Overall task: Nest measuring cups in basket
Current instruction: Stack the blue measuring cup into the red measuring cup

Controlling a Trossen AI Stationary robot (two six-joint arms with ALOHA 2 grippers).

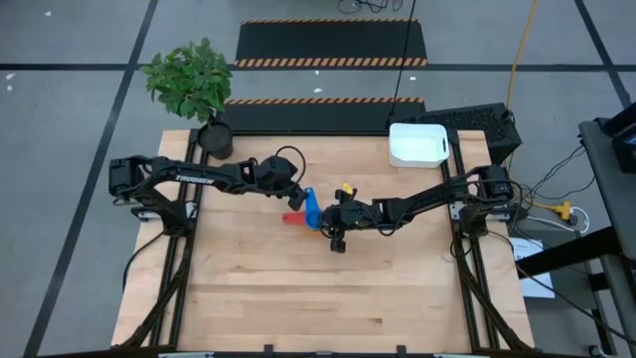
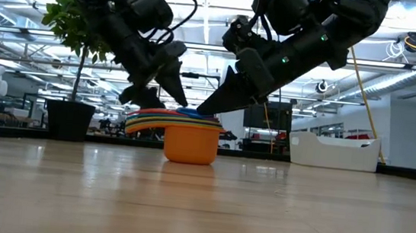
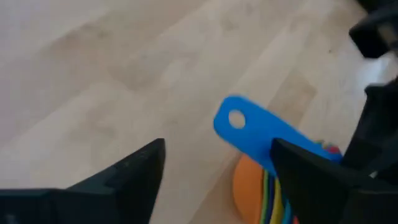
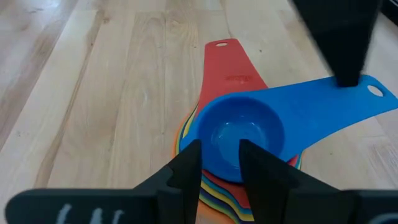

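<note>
Broad wooden table (image 1: 328,298), light planks, carrying everything. Beyond its far edge, black mats with orange-striped borders (image 1: 333,28) on a grey floor.

Left arm (image 1: 189,174) reaching in from the left side, right arm (image 1: 437,197) from the right, meeting near the table's middle. Leafy green plant (image 1: 189,78) in a dark round pot (image 1: 215,139) at the far left corner. White basket (image 1: 417,145) at the far right corner, well apart from the cups.

Stack of nested measuring cups (image 2: 191,134) standing on the table near the middle, outside the basket: orange cup (image 2: 191,144) at the bottom, bright rims layered above, medium blue cup (image 4: 239,137) uppermost, its blue handle (image 3: 252,127) fanned away from the red handle (image 4: 225,65).

Left hand (image 3: 217,168) just over the blue handle, fingers (image 3: 134,171) spread apart, gripping nothing. Right hand (image 4: 219,163) at the near rim of the blue cup, fingers (image 4: 186,163) close together with a narrow gap; cannot tell whether pinching the rim.
</note>
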